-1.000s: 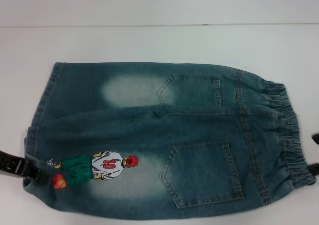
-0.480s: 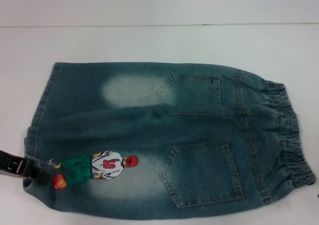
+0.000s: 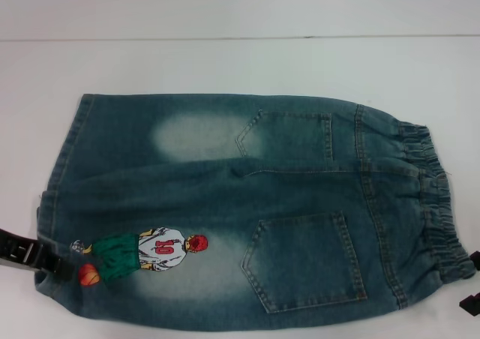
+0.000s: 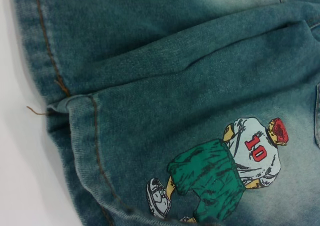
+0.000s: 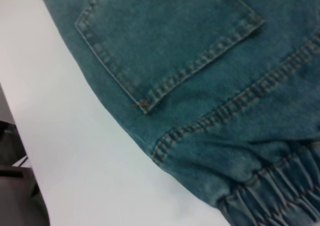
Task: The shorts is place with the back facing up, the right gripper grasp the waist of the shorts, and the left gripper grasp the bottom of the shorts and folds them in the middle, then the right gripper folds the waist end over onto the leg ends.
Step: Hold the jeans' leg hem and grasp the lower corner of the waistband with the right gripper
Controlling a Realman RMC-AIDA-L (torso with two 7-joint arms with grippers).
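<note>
Both pincers, left (image 3: 34,253) and right (image 3: 471,294), sit cropped beside the shorts (image 3: 247,211); grip unreadable.

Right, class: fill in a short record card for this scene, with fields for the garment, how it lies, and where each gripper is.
garment: shorts, blue denim
lie: flat, back pockets up, unfolded
waist: on the robot's right
hems: on the robot's left
print: player numbered 10, near the hems
left gripper: at the near hem corner
right gripper: just off the near waist corner
surface: white table
</note>
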